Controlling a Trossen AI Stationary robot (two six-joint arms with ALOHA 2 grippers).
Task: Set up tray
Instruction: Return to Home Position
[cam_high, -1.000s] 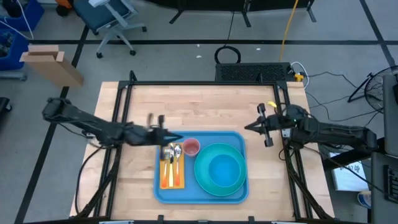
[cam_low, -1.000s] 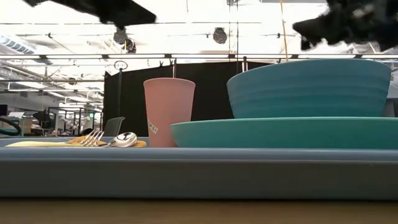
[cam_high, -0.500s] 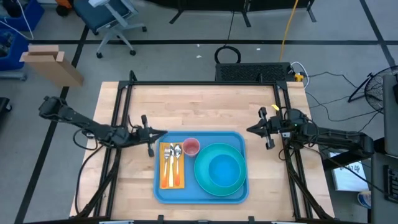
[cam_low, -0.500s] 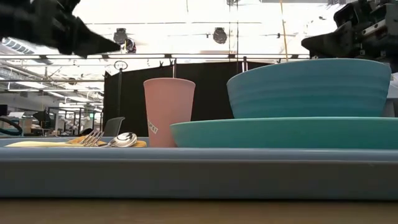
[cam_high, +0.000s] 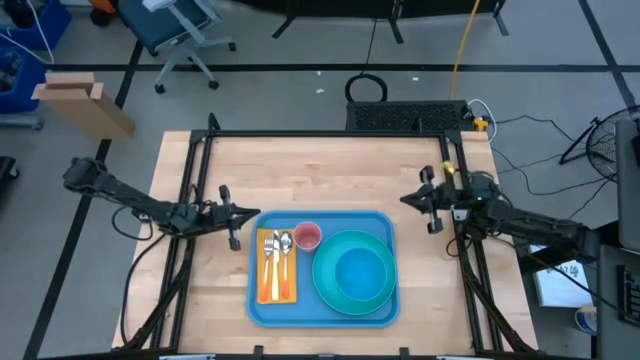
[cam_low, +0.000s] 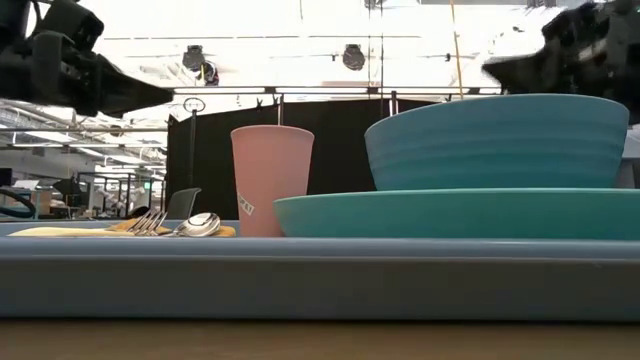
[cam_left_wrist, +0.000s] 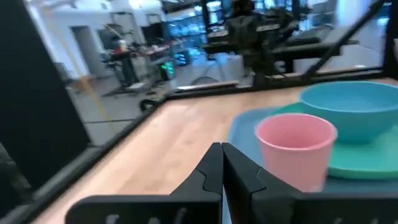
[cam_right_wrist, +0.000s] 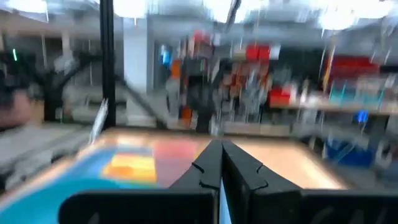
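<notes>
Tabletop (cam_high: 320, 170): pale wood; tray (cam_high: 308, 305) sits front and centre, between the arms
Load: napkin (cam_high: 277, 275) with cutlery; cup (cam_high: 307, 236); bowl (cam_high: 362, 272) on plate (cam_high: 322, 285)
Change: left tool (cam_high: 255, 212) has drawn back to just off the tray's left corner; right tool (cam_high: 405, 198) waits beside the right corner; setting looks done
Tools: both pinched closed, empty
Unclear: knife hard to pick out; tray rim hides most of the napkin in the low view
</notes>
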